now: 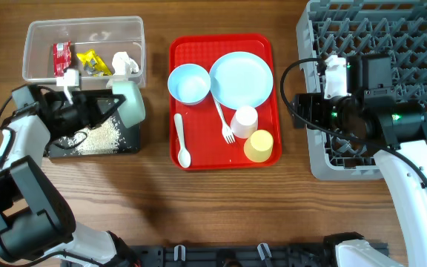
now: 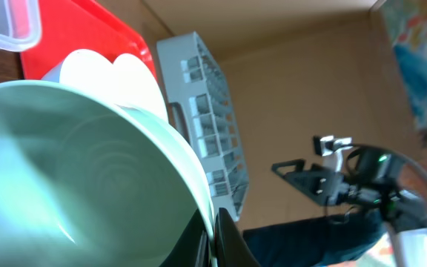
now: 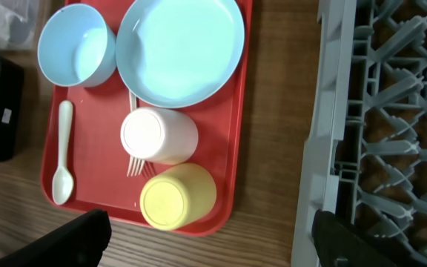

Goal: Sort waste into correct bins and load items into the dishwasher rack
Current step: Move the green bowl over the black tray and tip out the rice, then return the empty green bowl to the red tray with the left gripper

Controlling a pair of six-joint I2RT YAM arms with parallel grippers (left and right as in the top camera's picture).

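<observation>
Left claw (image 1: 114, 103) clenched on the rim of a pale bowl (image 1: 131, 102), tipped over the black tray (image 1: 130, 146) holding the grains (image 1: 98, 136).
Risk: the thin rim pinch slips, the bowl drops, grains scatter onto the counter (image 1: 154, 211).
Other dishes sit on the red tray (image 1: 175, 59).
Right claw (image 3: 210, 237) released, empty, beside the rack (image 1: 421, 30); could clip the yellow cup (image 1: 259, 145) reaching in.

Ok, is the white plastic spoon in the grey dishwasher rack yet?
No, the white plastic spoon lies on the flat red serving tray, outside the grey pegged rack.
</observation>
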